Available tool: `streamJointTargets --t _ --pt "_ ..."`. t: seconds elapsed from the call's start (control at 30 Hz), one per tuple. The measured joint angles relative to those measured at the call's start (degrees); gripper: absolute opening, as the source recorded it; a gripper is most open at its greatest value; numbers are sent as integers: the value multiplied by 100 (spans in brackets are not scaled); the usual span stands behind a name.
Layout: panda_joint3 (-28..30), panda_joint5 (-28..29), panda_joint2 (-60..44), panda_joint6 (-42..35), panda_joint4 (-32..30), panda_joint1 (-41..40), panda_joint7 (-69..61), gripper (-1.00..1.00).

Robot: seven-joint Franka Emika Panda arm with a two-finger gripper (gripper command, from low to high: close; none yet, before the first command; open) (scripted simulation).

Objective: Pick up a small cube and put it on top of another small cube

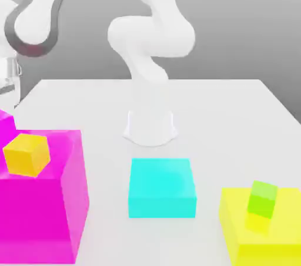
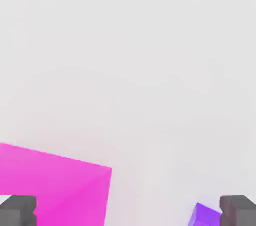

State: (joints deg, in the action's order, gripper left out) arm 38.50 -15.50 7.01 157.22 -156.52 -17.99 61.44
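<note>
The small purple cube point(image 2: 204, 216) lies on the white table in the hand view, just inside one dark fingertip point(image 2: 238, 210). My gripper point(image 2: 128, 213) is open wide above the table and holds nothing; its other fingertip point(image 2: 17, 210) is over the big magenta block point(image 2: 57, 185). The small orange-yellow cube point(image 1: 26, 154) rests on top of that magenta block point(image 1: 53, 212) at the exterior view's left. The arm point(image 1: 35, 18) reaches over to the exterior view's far left, where the hand point(image 1: 8, 83) hangs behind the magenta block.
A cyan block point(image 1: 163, 188) sits in the front middle of the white table point(image 1: 235, 112). At the exterior view's right stands a big yellow block point(image 1: 235, 229) with a small lime-green cube point(image 1: 263, 198) on it. The robot base point(image 1: 150, 124) stands mid-table.
</note>
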Motion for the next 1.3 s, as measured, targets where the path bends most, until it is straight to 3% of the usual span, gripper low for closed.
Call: streamJointTargets --t 0.47,0.57,0.67,0.73,0.77,0.97,1.07,1.2,1.3 --pt "-362 1308 -742 825 -869 -26 3124 0" --pt "-1106 232 -1250 1172 -775 -319 2456 0" --pt "-2305 -950 -1862 1589 -592 -1227 1587 0" --pt "-3117 -1340 -2252 1912 -484 -1953 1270 0" --pt "-3333 -1435 -2363 2006 -454 -2150 1191 -100" --pt "-3445 -1459 -2417 2060 -440 -2257 1172 -100" --pt "-2863 -940 -2034 1766 -558 -1790 1585 -100" --pt "-1872 621 -1210 1203 -792 -1185 2745 -100" --pt "-1585 1407 -846 718 -858 -1642 3330 -100"
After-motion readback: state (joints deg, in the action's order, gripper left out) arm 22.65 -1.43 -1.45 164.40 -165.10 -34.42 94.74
